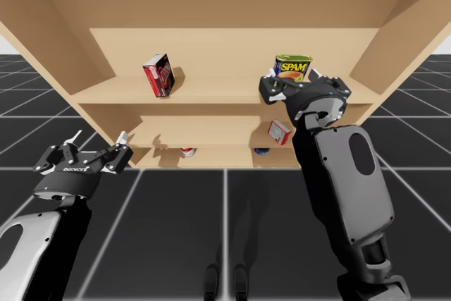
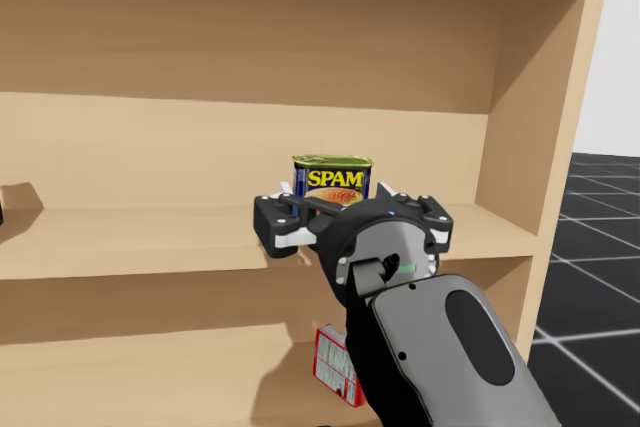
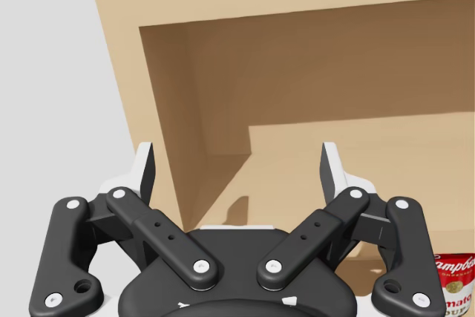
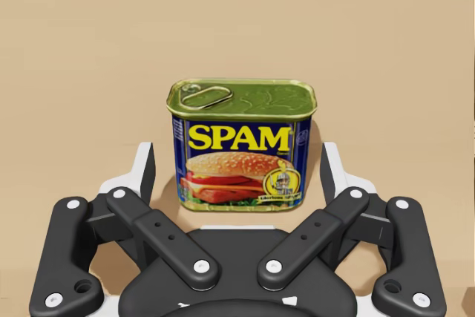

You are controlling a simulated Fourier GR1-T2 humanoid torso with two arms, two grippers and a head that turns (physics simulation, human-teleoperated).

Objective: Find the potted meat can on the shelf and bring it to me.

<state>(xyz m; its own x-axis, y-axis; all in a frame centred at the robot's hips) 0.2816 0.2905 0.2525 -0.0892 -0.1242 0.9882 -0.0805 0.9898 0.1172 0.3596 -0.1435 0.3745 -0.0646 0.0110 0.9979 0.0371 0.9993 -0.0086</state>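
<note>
potted meat can [image 4: 243, 146]: one; upright

The potted meat can [image 4: 241, 146] is seen as a rectangular tin with rounded corners, dark blue printed sides and a yellow-green lid fitted with a pull tab. It is set upright on the upper shelf board [image 1: 211, 89], toward its right end.

My left gripper [image 3: 237, 172] and right gripper [image 4: 237, 172] have black bars, silver screws, white finger backs. My right arm [image 1: 349, 174] has a glossy dark-grey shell, oval inset, green wrist light [image 2: 407, 268].
</note>
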